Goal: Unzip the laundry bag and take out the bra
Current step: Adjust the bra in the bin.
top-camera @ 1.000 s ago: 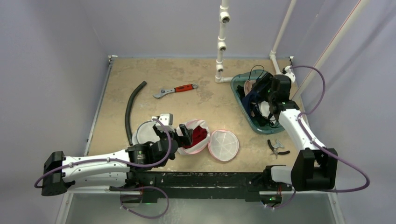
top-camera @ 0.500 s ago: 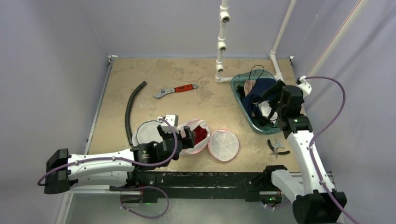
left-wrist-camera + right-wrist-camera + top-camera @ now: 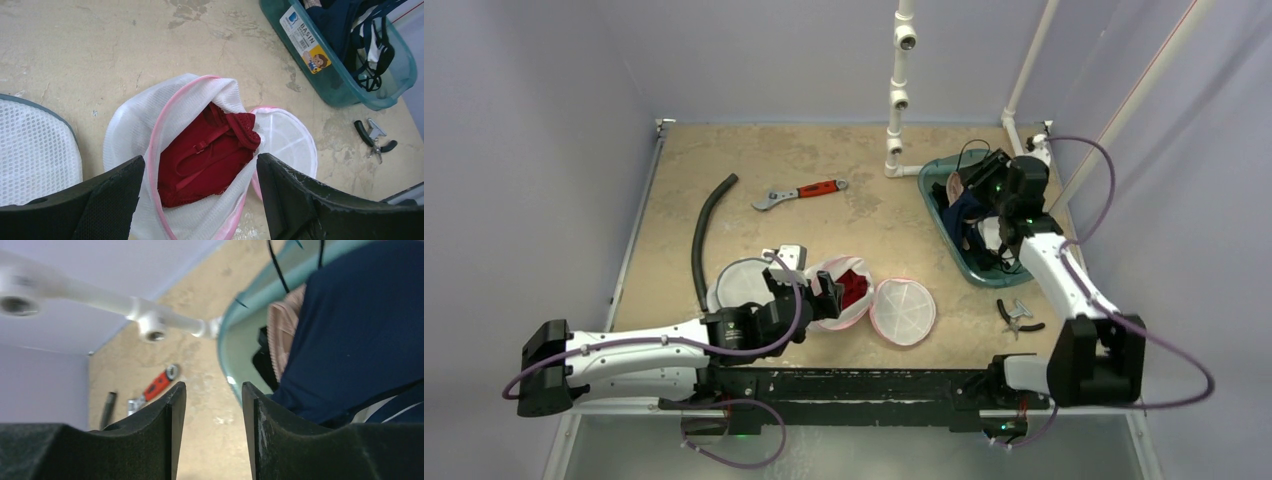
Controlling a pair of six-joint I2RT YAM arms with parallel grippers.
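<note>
Your left gripper hangs over the laundry bag with its jaws spread wide and nothing held between them; from the wrist view you cannot tell whether either finger brushes the mesh. The bag's pink-edged mouth gapes open in the gap between the two fingers, and the red bra lies crumpled inside it, centred between the jaws and just ahead of the fingertips. Outside the finger on the right of that view, a pink-rimmed mesh disc lies flat against the bag. Outside the other finger sits a grey-rimmed mesh piece. Farther ahead and to the right of the jaws are the teal basin and, nearer, the pliers on the table. Your right gripper is well apart from the bag, at the basin. Its jaws stand at a narrow gap with nothing in it, and only bare tabletop shows between the fingers. Just past the finger on the right of that wrist view comes the basin's rim, then a pink garment and a navy garment piled inside. Ahead of the other finger lie the red-handled wrench and the end of a black hose, with the white pipe beyond them.
</note>
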